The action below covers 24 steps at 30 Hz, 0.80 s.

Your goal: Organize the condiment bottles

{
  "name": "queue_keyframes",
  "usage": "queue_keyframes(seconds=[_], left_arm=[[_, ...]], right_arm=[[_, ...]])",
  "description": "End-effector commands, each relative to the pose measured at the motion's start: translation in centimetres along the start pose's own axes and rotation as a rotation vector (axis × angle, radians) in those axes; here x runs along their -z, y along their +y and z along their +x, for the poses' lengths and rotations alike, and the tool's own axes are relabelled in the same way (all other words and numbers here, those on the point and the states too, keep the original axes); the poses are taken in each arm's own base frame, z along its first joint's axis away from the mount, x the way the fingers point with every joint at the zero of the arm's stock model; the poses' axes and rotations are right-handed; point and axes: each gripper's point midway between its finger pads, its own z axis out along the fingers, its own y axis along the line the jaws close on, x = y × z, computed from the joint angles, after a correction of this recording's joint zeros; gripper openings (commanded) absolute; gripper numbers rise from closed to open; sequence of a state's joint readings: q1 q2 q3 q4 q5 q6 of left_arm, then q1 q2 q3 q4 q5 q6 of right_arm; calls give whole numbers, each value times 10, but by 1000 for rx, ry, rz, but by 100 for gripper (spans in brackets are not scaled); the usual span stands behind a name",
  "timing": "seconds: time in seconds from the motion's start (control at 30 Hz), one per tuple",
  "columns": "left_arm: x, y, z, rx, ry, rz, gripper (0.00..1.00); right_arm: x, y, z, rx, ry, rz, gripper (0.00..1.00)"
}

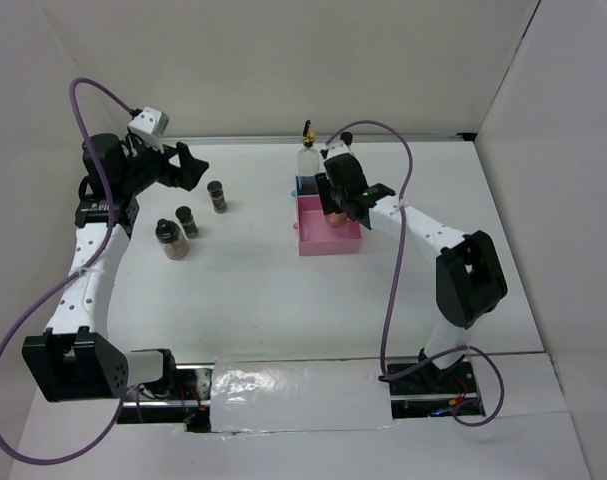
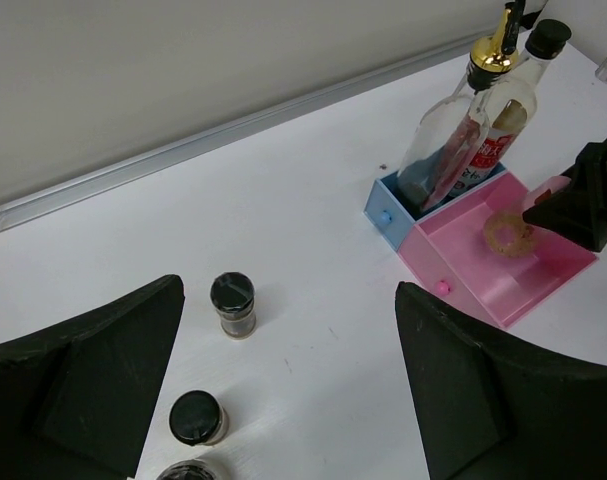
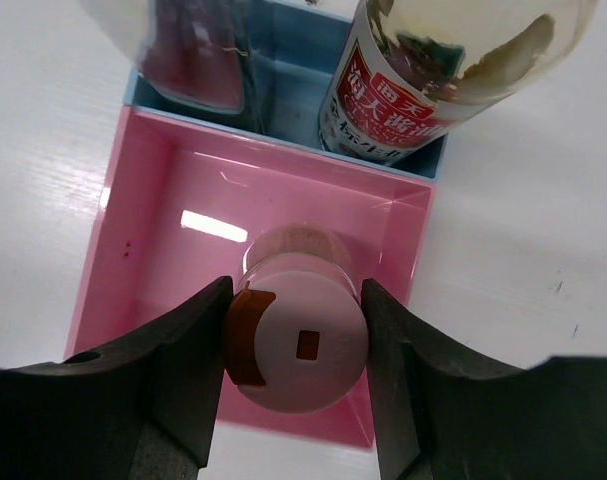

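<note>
My right gripper (image 3: 295, 345) is shut on the cap of the small pink-capped jar (image 3: 301, 300), holding it upright inside the pink tray (image 3: 133, 220); whether its base touches the floor I cannot tell. Two tall bottles stand in the blue tray (image 3: 435, 165) just behind: the red-labelled one (image 3: 403, 90) and the pourer-topped one (image 2: 448, 140). Three dark-lidded spice jars (image 1: 216, 195) (image 1: 187, 221) (image 1: 170, 238) stand on the table at the left. Above them my left gripper (image 2: 288, 380) hovers open and holds nothing.
The pink tray (image 1: 328, 240) and blue tray (image 1: 308, 184) sit joined at the table's back centre, near the back wall. White walls close in the table on three sides. The right arm's purple cable (image 1: 398, 230) loops over the table's right half.
</note>
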<state>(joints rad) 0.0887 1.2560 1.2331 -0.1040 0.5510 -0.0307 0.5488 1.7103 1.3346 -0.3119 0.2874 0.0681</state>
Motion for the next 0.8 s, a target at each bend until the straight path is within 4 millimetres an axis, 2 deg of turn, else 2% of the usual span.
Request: queue_keyframes(seconds=[0.0,0.07,0.3,0.57,0.67,0.73,0.77], left_arm=[[5,1,-9,-23,-35,-10,99],[5,1,-7,-22,-31,-11,99],[5,2,-5,-11,-27,0,99],[5,5,4,16,-1,-5,99],[5,4,3,5,-4,0,99],[6,3,4,-7,-1,4,99],[6,3,6,-7,2,5,99]], right_arm=[[-16,-7,-13,-62,-77,54,1],[-24,-14,-5,-85,-75,82,1],[-40,-20,-6,-120,-97,83,2],[-56,-30,4,-152,-70,130,4],[-57,-24,5,-151,-61,97,18],[-56,-22,4,-149,-61,81,36],[-55,-21,5,-145,-55,76,51]])
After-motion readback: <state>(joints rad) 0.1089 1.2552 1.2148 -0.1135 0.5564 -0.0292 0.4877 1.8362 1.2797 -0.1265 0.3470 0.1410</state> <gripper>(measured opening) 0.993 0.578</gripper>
